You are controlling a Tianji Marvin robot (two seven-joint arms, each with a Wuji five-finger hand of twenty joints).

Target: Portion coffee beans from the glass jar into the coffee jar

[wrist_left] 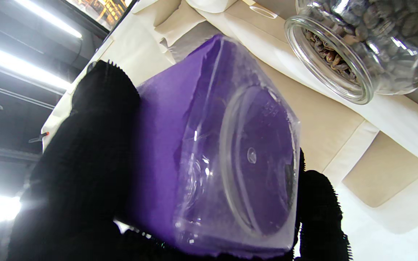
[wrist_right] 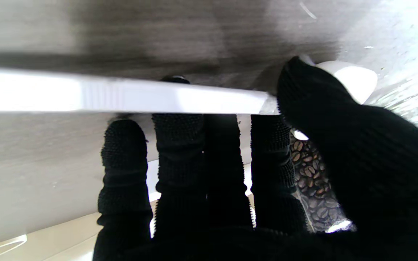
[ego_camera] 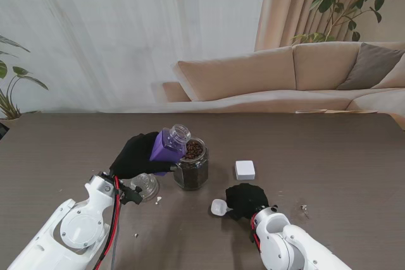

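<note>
The black-gloved left hand [ego_camera: 135, 156] grips the purple-lined clear coffee jar [ego_camera: 168, 145], tilted with its mouth beside the faceted glass jar [ego_camera: 192, 165] of beans, while the knitted right hand [ego_camera: 245, 199] apparently pinches a smooth white scoop [ego_camera: 219, 207].

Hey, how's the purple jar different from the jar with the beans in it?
The purple jar is tilted and held off the table by the left hand; the bean jar stands upright on the table, untouched. The purple jar has purple walls and shows no beans inside; the bean jar is clear and nearly full of dark beans. The purple jar's neck looks narrower. Both have open mouths, no lids on.
</note>
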